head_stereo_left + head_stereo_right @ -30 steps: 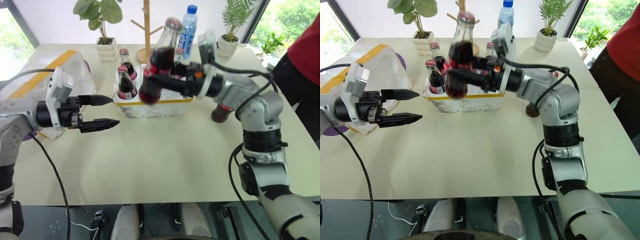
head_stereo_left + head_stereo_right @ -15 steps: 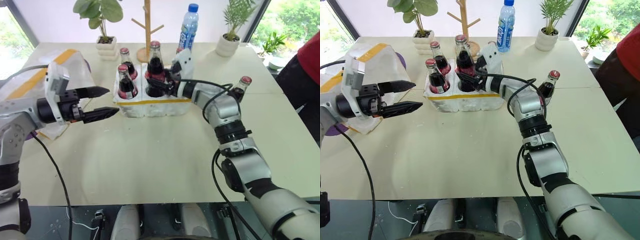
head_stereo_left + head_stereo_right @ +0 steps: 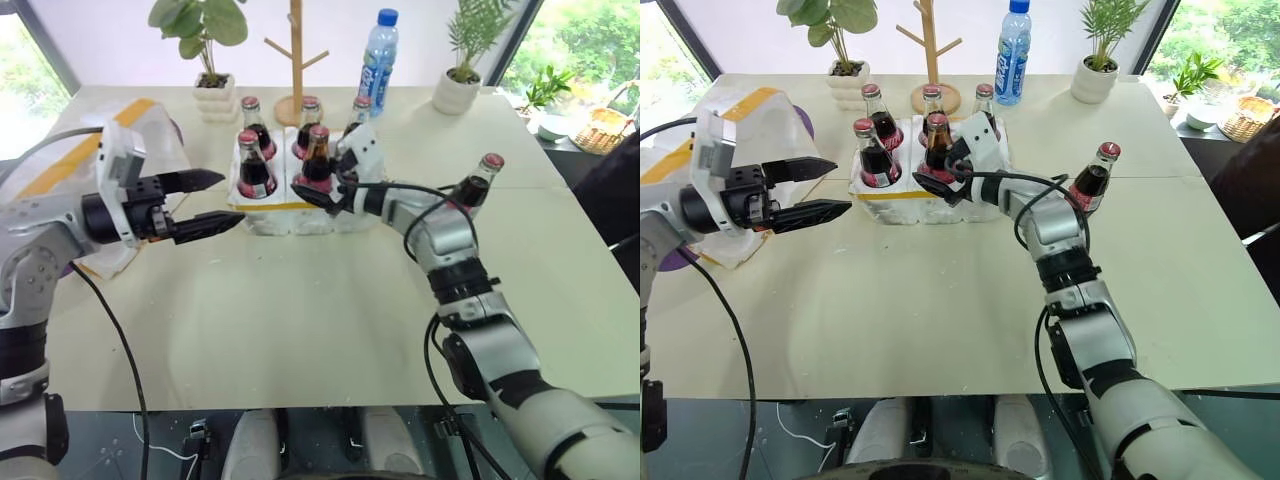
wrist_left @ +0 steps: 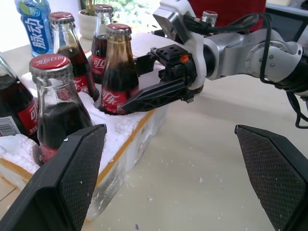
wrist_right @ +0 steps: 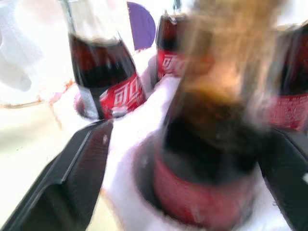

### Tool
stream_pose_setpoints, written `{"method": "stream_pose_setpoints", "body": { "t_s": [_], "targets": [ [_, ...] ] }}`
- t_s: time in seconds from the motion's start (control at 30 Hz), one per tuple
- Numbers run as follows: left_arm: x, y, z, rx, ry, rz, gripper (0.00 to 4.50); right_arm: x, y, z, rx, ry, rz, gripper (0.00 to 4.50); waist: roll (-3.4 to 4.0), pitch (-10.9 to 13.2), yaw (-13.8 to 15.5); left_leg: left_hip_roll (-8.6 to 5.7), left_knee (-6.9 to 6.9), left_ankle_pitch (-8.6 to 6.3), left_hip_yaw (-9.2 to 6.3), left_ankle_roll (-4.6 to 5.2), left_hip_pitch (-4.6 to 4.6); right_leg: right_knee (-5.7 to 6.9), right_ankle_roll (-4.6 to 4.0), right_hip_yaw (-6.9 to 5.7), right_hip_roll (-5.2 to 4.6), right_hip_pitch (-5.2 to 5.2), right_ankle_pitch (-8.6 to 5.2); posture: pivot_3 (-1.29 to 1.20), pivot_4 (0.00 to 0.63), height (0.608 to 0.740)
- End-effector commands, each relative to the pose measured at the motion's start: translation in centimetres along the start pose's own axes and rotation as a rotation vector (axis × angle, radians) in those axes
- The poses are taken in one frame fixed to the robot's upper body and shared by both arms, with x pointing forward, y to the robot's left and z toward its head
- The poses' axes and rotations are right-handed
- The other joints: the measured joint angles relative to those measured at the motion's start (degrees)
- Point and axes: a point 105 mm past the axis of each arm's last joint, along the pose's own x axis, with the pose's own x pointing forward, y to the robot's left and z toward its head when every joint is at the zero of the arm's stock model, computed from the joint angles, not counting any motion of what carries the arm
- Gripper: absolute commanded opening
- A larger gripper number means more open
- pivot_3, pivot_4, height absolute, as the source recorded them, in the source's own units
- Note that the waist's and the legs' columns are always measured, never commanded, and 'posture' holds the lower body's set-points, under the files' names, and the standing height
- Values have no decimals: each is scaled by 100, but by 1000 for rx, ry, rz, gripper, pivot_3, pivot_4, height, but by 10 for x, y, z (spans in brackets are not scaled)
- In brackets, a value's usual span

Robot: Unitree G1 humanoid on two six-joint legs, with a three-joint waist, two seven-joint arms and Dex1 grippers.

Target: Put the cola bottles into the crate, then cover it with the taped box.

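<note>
Right pincer [image 3: 936,184] at front of crate [image 3: 940,205], jaws spread either side of front-middle cola bottle [image 3: 938,140], which sits in its hole, so I read no grip. Left pincer [image 3: 820,190] wide open, empty, hovering just left of crate. I count five cola bottles in crate, sixth [image 3: 1092,177] standing on bench [image 3: 940,310] to right. Labels red with white Chinese script. Taped box [image 3: 740,130] far left. Blue-capped water bottle [image 3: 1013,40] behind, Chinese writing.
</note>
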Motion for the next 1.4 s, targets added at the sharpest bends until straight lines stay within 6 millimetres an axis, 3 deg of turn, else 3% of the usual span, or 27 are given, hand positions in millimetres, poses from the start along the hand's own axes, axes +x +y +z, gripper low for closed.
{"method": "stream_pose_setpoints", "body": {
  "t_s": [0.03, 0.17, 0.3, 0.4, 0.5, 0.67, 0.8, 1.03, 1.37, 1.4],
  "targets": [
    [5, -3, 8, 40, -14, -38, 4500, -31, 5, 27, -32, -75, 33, 4463, 0, 0, 13, -2, 0, 0, -2, 1, -1, -1, 0, -1, -3, 2, 0, 0, 150, 740],
    [20, -10, 6, 51, -2, -128, 4500, -89, 26, 34, -5, -50, 129, 4463, 0, 0, 20, -6, 1, -9, -2, 16, -3, -4, 2, -2, -6, 4, 0, 0, 150, 740],
    [32, -10, 7, 65, 3, -192, 4500, -147, 48, 9, 44, 120, 192, 4463, -2, -1, 30, -8, -2, -11, -10, 19, 3, -12, 1, -8, 6, 12, -1, 0, 150, 740],
    [37, -10, 6, 72, 8, -224, 4500, -176, 33, -6, 83, 191, 36, 4463, -3, -1, -15, -9, -3, -11, -14, 20, 12, -14, 0, -8, 11, 22, -2, 0, 150, 740],
    [41, -9, 6, 76, 12, -260, 4500, -206, 4, -20, 67, 245, -198, 4463, -2, -1, -23, -9, -3, -11, -5, 20, 19, -13, -1, 2, 12, 21, -2, 0, 150, 740],
    [48, -12, 7, 79, 14, -307, 4500, -233, -39, -27, 92, 176, -542, 4463, -4, -2, -2, -10, -2, -10, -10, 18, 18, -12, 0, 3, 17, 22, -2, 0, 150, 740],
    [52, -14, 7, 85, 16, -325, 4500, -231, -50, -31, 107, 109, -639, 4463, -3, -1, 1, -11, -1, -10, -13, 18, 17, -11, 0, 3, 18, 23, -2, 0, 150, 740],
    [51, -12, 6, 102, 29, -317, 4500, -206, -63, -25, 167, -45, -645, 4463, 0, -1, -7, -9, -1, -10, -16, 18, 16, -11, 0, 5, 22, 22, -2, 0, 150, 740],
    [44, -6, 10, 125, 35, -268, 4500, -172, -85, -48, 180, -15, -643, 4463, 0, -1, -11, -9, -2, -10, -15, 18, 15, -11, 0, 5, 21, 22, -2, 0, 150, 740],
    [44, -6, 10, 125, 35, -265, 4500, -170, -88, -49, 178, -18, -646, 4235, 0, 0, -12, -9, -2, -10, -15, 18, 15, -11, 0, 5, 22, 22, -2, 0, 150, 740]
  ]
}}
